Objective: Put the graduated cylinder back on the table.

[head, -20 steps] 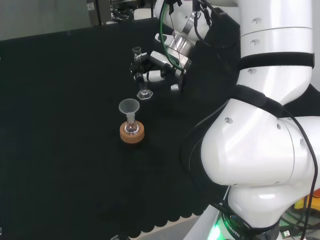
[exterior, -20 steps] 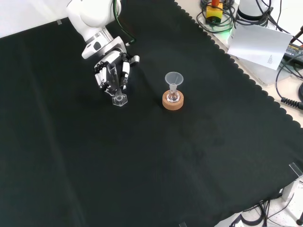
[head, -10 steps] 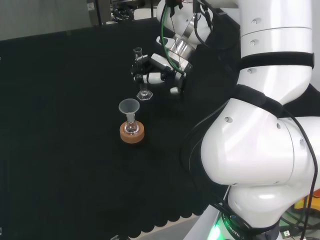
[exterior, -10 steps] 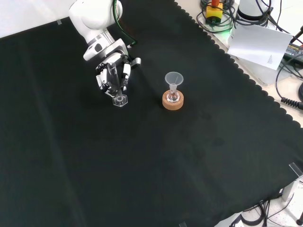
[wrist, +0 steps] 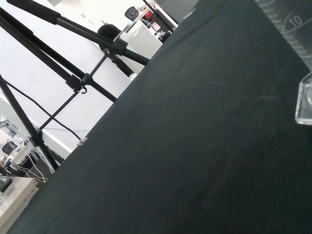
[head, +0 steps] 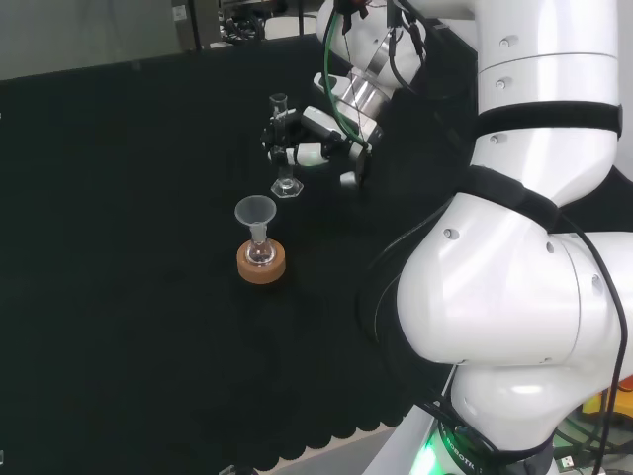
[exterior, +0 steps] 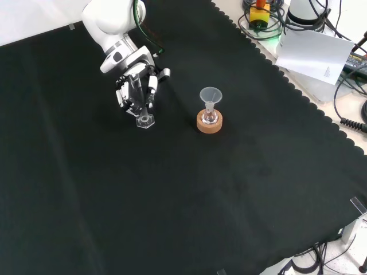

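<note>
One hand [exterior: 136, 90]: opening its black and white fingers round the clear glass graduated cylinder [exterior: 141, 104].
Cylinder: standing upright, base resting on the black-clothed tabletop [exterior: 172, 195] under the hand.
Funnel-topped flask on cork ring [exterior: 209, 117]: sitting near the hand.

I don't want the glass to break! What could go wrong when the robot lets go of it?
The graduated cylinder is tall and thin on a small base, so it might tip as the hand, curled round it, opens. The flask with a funnel on its cork ring stands nearby; a falling cylinder or a swinging hand might knock it over.
</note>
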Action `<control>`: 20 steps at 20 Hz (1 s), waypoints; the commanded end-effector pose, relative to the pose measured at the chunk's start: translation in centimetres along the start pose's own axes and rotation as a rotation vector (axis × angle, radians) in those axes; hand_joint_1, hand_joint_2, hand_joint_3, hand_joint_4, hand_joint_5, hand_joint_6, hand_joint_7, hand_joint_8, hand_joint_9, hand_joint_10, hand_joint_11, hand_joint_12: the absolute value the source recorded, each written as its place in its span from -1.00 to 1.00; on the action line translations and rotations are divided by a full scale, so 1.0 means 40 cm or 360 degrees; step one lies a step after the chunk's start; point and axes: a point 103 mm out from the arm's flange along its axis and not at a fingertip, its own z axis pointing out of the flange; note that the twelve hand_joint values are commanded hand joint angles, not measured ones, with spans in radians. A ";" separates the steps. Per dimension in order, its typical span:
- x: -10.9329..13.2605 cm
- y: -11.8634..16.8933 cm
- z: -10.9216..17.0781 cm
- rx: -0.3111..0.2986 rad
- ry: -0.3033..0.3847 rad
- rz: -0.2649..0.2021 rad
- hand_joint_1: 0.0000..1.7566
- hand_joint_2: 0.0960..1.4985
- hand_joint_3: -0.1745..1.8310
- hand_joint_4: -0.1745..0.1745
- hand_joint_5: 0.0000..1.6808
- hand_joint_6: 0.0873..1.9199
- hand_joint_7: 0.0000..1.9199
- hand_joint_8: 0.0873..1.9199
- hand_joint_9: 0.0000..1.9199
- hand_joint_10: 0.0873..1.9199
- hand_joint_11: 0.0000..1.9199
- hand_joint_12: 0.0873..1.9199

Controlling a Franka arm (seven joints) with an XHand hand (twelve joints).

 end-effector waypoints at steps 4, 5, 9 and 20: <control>0.000 -0.014 -0.010 -0.0012 0.0033 0.0015 0.26 0.46 -1.00 -0.19 -0.09 -0.30 -0.22 -0.46 0.21 -1.00 -0.13 0.05; 0.001 -0.014 -0.010 -0.0012 0.0033 0.0014 0.26 0.46 -1.00 -0.19 -0.09 -0.30 -0.22 -0.46 0.21 -1.00 -0.14 0.06; 0.009 -0.011 -0.017 -0.0002 0.0017 0.0009 0.25 0.46 -1.00 -0.20 -0.10 -0.31 -0.23 -0.46 0.20 -1.00 -0.16 0.07; 0.015 0.003 -0.038 0.0040 -0.0035 0.0087 0.09 0.33 -1.00 -0.34 -0.53 -0.59 -0.61 -0.39 -0.16 -1.00 -0.62 0.33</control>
